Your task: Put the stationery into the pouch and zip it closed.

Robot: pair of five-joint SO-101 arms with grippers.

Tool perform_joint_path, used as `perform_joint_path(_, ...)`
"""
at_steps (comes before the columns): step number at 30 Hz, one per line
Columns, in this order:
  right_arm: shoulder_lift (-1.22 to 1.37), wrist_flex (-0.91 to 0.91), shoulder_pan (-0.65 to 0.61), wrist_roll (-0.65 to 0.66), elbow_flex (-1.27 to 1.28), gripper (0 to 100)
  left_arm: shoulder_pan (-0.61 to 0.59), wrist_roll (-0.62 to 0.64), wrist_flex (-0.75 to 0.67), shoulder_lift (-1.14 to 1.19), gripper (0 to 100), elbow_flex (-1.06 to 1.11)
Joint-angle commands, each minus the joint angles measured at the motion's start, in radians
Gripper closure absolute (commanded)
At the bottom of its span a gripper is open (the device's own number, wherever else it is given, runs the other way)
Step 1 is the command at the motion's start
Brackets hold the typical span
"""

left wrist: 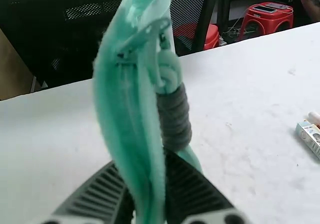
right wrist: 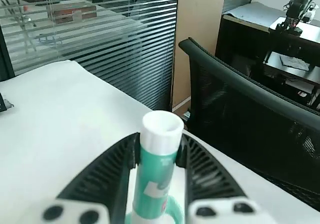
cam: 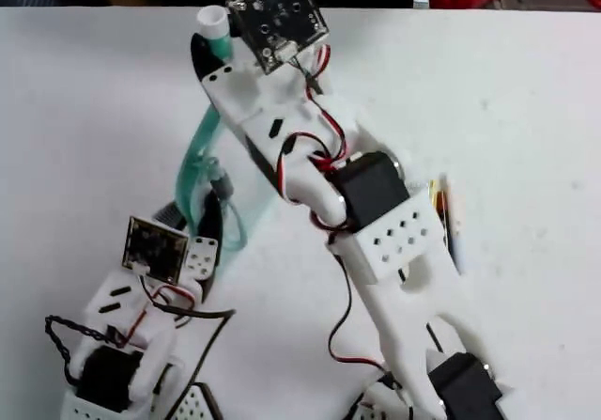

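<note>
At upper centre of the high view, the fingers of the right gripper (cam: 212, 44) clamp a white-capped marker (cam: 214, 18) just beside the teal pouch (left wrist: 132, 98). The fingers of the left gripper (cam: 210, 239) pinch the pouch's rim at lower left. Best to line the marker up with the opening before lowering.

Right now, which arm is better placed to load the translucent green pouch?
Right. The right hand is shut on the green tube with a white cap; the left hand only grips the translucent green pouch.
</note>
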Motion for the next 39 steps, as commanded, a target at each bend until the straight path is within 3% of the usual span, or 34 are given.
perform_joint_path(1,0.022,-0.062,0.025,0.0,-0.011,98.3,-0.012,-0.008,-0.002,0.019,98,0.02)
perform_joint_path(12,0.05,0.048,0.051,-0.005,-0.008,98.3,-0.012,-0.008,-0.003,0.019,97,0.017)
perform_joint_path(17,0.05,0.131,0.053,0.0,-0.008,98.0,-0.012,0.002,-0.002,0.019,86,0.018)
perform_joint_path(19,0.048,0.162,0.053,0.002,-0.012,94.3,-0.012,0.002,-0.002,0.019,87,0.02)
perform_joint_path(23,0.047,0.217,0.051,0.002,-0.014,76.4,-0.012,-0.005,-0.003,0.019,92,0.02)
perform_joint_path(32,-0.099,0.325,0.102,0.0,-0.124,74.8,-0.012,-0.006,-0.003,0.019,93,0.02)
perform_joint_path(39,-0.156,0.532,0.38,0.002,-0.138,74.8,-0.012,-0.006,-0.003,0.019,93,0.02)
